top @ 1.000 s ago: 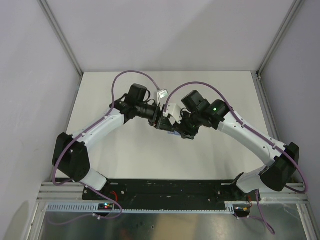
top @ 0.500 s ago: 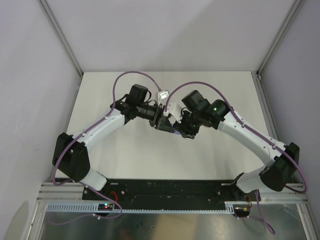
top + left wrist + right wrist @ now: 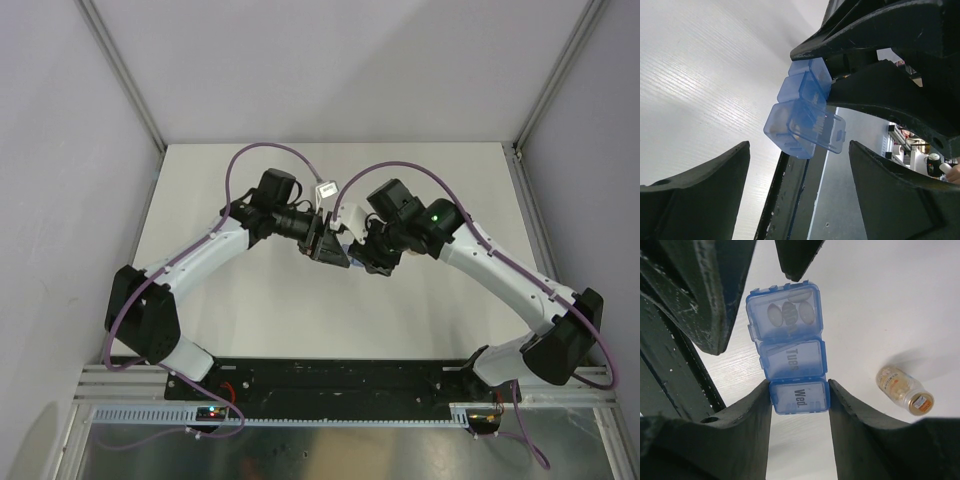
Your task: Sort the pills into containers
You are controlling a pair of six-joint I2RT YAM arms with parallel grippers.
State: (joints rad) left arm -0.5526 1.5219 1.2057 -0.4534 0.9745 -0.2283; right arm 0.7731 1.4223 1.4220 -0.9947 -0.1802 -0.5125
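The pill box (image 3: 788,350) looks light, rigid, slippery, best pinched across its sides; the right end effector (image 3: 799,387) clamps its lowest compartment (image 3: 800,400); the left end effector (image 3: 797,152) gapes empty.

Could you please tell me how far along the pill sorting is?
Done: several white pills lie in the end compartment of the box. In hand: the right hand is shut on the box at its Wed. compartment, and the left hand stands open around the pill end. Left: I cannot tell whether the Tues compartment or the Wed. one holds pills; the bottle lies aside.
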